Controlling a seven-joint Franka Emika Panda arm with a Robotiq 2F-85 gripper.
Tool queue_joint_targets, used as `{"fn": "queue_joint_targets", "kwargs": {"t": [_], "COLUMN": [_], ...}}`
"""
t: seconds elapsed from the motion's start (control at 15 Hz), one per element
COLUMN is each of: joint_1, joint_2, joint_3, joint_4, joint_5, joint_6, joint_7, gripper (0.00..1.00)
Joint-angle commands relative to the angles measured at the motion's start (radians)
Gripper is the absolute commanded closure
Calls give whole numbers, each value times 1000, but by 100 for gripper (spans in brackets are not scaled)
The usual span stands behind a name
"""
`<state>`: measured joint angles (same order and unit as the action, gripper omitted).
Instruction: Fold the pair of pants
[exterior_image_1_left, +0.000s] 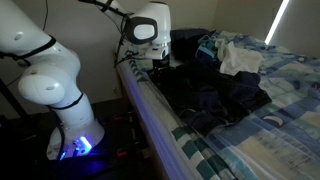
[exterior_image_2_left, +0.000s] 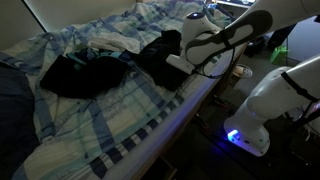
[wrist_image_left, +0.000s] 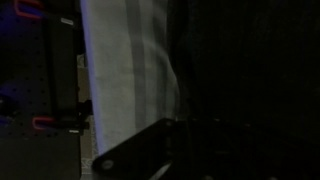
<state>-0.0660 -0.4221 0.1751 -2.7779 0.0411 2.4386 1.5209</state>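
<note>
The pair of pants is seen as a dark, crumpled heap on the bed, which is covered by a blue-and-white checked bedcover. The heap lies close to the bed's long edge. The claw is held at that same edge, at one end of the heap, just beside or touching the dark cloth; contact cannot be settled. It cannot be told whether the claw is spread or pressed together, since it is dark against dark fabric in every view.

In an exterior view the pants are shown just behind the claw. A second dark garment with a teal cloth beside it is laid right next to them, farther in on the bed.

In the wrist view only one dark finger is made out at the bottom, with a pale striped band of bedding above it and near-black cloth to the right.
</note>
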Motion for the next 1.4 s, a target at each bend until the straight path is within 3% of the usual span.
{"fn": "queue_joint_targets", "kwargs": {"t": [0.0,0.47,0.8,1.27,1.33], "joint_1": [9,37,38,32,54], "joint_2": [-138,-247,-168,-29,-72], "joint_3": [51,118,143,136,121], "joint_4": [6,113,163,322,253], "joint_5": [-45,-111,-135,-220,-207], "joint_6": [-97,-285,-274,-392,-349], "joint_7": [80,79,67,76,66], "gripper": [99,99,99,99,99]}}
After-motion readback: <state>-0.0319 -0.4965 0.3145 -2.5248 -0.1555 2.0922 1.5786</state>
